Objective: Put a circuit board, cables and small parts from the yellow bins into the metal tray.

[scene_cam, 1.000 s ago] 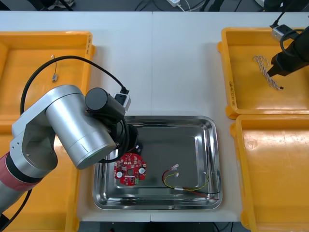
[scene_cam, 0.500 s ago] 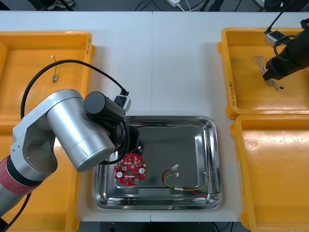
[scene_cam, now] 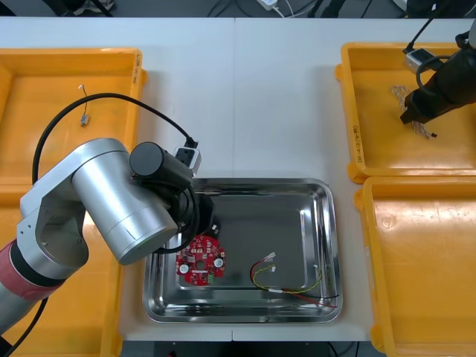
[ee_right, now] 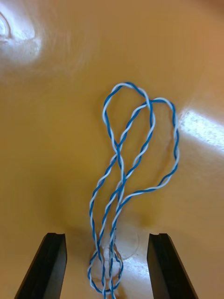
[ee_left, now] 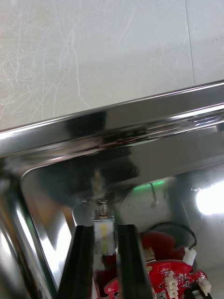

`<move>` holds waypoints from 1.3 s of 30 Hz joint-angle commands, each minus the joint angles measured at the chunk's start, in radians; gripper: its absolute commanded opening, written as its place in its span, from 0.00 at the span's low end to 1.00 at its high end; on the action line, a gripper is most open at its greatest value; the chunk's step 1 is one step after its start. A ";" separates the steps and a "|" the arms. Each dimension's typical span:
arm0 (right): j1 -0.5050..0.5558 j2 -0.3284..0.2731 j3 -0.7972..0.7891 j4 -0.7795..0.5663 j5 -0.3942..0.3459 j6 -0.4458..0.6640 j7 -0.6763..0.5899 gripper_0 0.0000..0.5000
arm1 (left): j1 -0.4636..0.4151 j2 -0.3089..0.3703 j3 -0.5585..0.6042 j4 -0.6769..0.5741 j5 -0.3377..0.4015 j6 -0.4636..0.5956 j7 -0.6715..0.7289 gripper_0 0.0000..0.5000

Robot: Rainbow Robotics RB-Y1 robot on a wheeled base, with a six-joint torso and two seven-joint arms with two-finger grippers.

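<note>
My right gripper (scene_cam: 411, 117) hangs open over the far right yellow bin (scene_cam: 372, 149). The twisted blue and white cable (ee_right: 140, 140) lies on the bin floor, its near loops between the spread fingers (ee_right: 44, 266); in the front view the cable (scene_cam: 400, 94) shows beside the gripper. My left gripper (ee_left: 103, 236) is low inside the metal tray (scene_cam: 327, 223) near its left wall, opening around a small metal part (ee_left: 103, 228). A round red circuit board (scene_cam: 200, 259) and a red and yellow cable (scene_cam: 286, 281) lie in the tray.
The far left yellow bin holds a thin wire with a small end piece (scene_cam: 84, 115). The near right yellow bin (scene_cam: 424, 260) stands beside the tray. My left arm's bulky body (scene_cam: 111, 201) covers the tray's left edge. Bare table (scene_cam: 260, 97) lies between the bins.
The right gripper has come down over the twisted cable in the far right bin. The left arm has barely moved.
</note>
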 commanded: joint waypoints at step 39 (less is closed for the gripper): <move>-0.022 0.019 -0.032 0.019 -0.005 -0.036 0.038 0.00 | -0.151 0.064 0.186 -0.014 0.222 0.122 0.068 1.00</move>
